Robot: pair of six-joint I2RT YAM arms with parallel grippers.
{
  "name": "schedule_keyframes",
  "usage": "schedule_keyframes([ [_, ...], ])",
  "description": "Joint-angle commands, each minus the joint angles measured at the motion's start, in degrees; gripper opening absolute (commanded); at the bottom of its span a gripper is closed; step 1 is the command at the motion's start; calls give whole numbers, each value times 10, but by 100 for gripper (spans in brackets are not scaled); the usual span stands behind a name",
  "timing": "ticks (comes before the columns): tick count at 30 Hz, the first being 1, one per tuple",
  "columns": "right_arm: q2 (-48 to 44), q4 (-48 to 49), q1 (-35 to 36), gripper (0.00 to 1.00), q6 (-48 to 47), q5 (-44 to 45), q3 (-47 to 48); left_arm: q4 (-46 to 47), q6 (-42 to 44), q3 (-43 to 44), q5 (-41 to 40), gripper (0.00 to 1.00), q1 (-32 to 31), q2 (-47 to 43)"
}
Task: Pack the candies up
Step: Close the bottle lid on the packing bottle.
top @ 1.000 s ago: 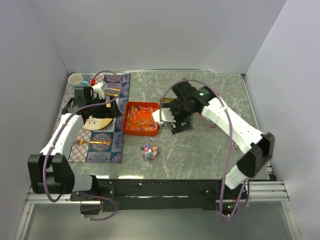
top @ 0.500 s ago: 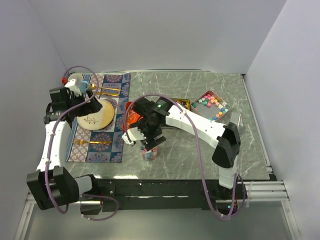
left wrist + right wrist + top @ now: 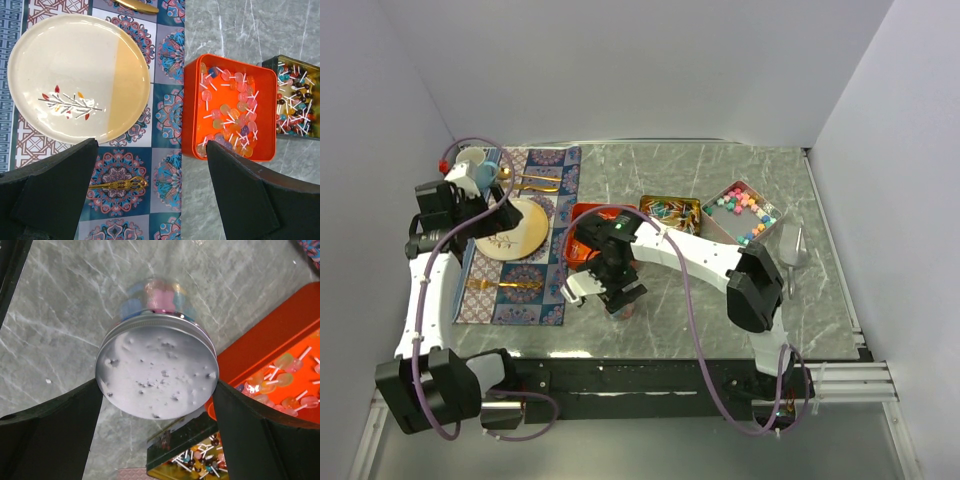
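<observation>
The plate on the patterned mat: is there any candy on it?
No, the plate is bare apart from its painted leafy twig; the lollipops lie in the orange tray beside it.

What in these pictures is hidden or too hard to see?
- Jar: top view, right arm covers it; right wrist view, its lid hides most sweets inside.
- Dark tin: left wrist view, cut off by the right edge.
- Round sweets, back right: top view, too small to count.
</observation>
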Motion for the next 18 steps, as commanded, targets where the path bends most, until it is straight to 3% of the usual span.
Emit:
schedule_keyframes([
  [1, 6, 14, 5, 77, 10, 3, -4, 19, -5, -14, 9, 96, 5, -25],
  [6, -5, 26, 5, 79, 15, 8, -29, 21, -5, -22, 10, 96, 6, -35],
  [11, -8, 47, 6, 93, 43, 10, -33, 25, -8, -27, 18, 96, 7, -40],
  [12, -4, 41, 7, 100, 49, 12, -28, 25, -9, -30, 20, 96, 6, -43],
  [18, -29, 32, 6, 100, 55, 8, -22, 33, -11, -37, 34, 96, 7, -44],
])
